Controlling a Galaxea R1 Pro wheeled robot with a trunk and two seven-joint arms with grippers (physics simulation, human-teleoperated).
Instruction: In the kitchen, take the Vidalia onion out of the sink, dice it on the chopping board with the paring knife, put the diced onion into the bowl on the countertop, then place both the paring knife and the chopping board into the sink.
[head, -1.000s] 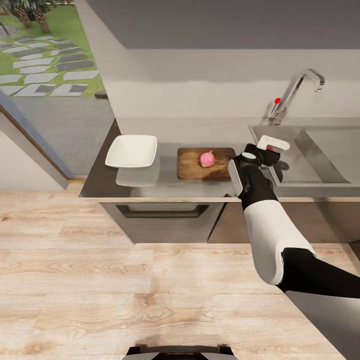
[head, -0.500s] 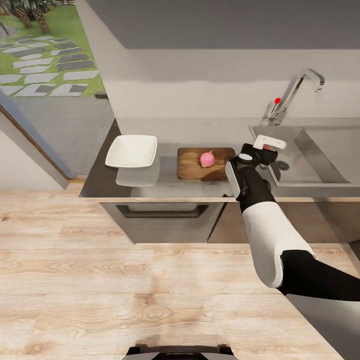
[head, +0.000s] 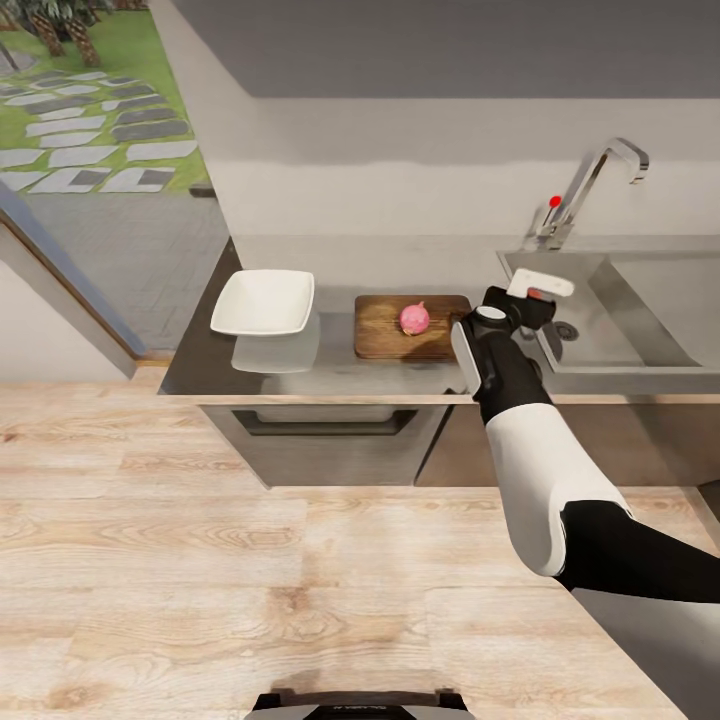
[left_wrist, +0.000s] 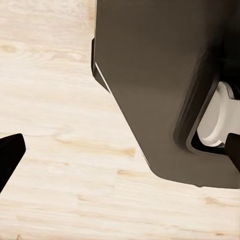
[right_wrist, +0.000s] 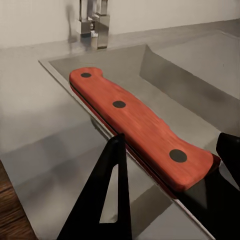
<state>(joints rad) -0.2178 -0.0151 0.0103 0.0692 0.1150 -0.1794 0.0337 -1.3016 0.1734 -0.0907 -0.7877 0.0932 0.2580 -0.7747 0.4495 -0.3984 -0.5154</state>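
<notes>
The pinkish Vidalia onion (head: 414, 318) sits whole on the brown chopping board (head: 385, 335), which lies on the dark countertop (head: 330, 372). To the board's left is the white square bowl (head: 262, 302). My right gripper (head: 533, 293) hovers over the left edge of the steel sink (head: 640, 300), just right of the board. In the right wrist view the paring knife's red handle (right_wrist: 135, 120) runs between the two fingers (right_wrist: 116, 190), which touch its end; the dark blade shows at the lower right. My left gripper (left_wrist: 120, 155) hangs open over the wooden floor.
A chrome tap (head: 592, 180) with a red knob stands behind the sink. A dark drawer front (head: 325, 425) runs under the counter. Pale wood floor (head: 250, 580) lies between me and the counter. My dark base (left_wrist: 165, 85) is beside the left gripper.
The right gripper has shifted slightly left, toward the chopping board, carrying the red handle with it. Onion, board and bowl have not moved.
</notes>
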